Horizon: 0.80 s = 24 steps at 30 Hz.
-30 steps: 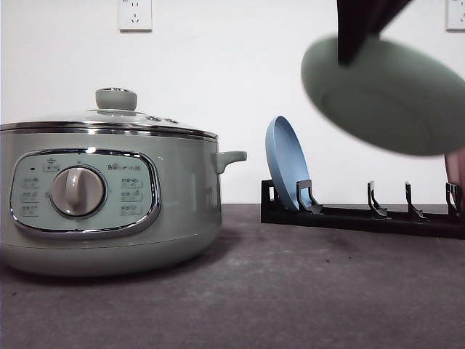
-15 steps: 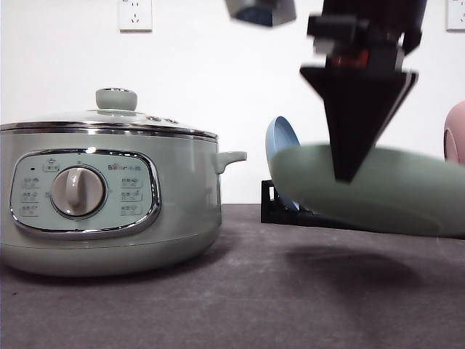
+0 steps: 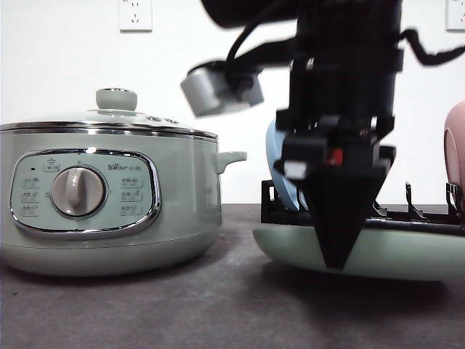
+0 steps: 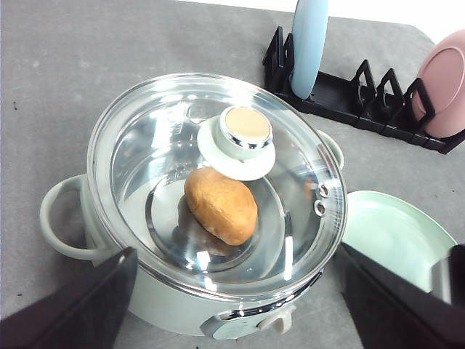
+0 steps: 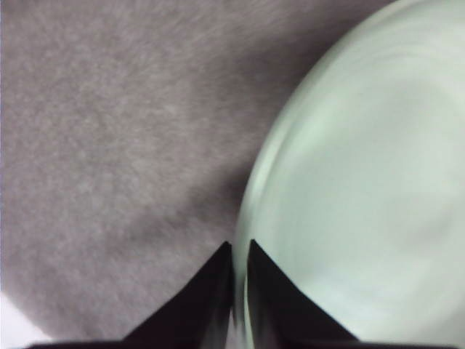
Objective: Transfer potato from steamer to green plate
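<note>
The pale green steamer stands at the table's left with its glass lid on. Through the lid I see the orange-brown potato lying inside. My left gripper hovers above the steamer, open, its fingers spread wide to either side of the pot. To the right of the steamer the green plate is held tilted just above the table. My right gripper points straight down and is shut on the plate's near rim.
A black dish rack runs along the back right, holding a blue plate upright and a pink plate at its far end. The steamer's side handle points toward the rack. Grey table stretches in front.
My right gripper has come down with the green plate, from tilted high in the air to just above the table beside the steamer. The steamer has not moved.
</note>
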Available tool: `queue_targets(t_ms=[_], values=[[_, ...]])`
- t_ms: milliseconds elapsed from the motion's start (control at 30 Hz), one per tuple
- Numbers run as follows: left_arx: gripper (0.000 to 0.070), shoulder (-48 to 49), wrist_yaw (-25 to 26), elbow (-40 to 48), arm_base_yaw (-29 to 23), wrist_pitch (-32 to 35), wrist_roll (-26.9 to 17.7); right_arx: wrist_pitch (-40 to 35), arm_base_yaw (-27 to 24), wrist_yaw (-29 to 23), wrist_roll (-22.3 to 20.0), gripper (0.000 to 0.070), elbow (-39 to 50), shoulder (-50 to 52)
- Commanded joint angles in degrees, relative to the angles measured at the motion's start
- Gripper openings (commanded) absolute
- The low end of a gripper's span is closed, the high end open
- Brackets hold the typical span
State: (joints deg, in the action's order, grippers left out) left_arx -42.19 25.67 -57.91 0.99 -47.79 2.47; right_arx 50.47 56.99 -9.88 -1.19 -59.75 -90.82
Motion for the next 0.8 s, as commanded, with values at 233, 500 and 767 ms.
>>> queue_targets(t_ms=[233, 500, 767], values=[[0.0560, -0.15, 0.31, -1.38, 0.04, 0.63, -0.34, -1.56, 0.52, 2.82, 1.25, 0.0334, -0.57, -2.93], [0.0560, -0.16, 0.31, -1.38, 0.04, 0.63, -0.34, -1.60, 0.34, 2.30, 1.03, 0.0359, -1.11, -2.06], [0.0560, -0.17, 0.31, -1.38, 0.04, 0.63, -0.34, -0.60, -2.01, 2.32, 0.14, 0.0359, -4.96, 4.54]])
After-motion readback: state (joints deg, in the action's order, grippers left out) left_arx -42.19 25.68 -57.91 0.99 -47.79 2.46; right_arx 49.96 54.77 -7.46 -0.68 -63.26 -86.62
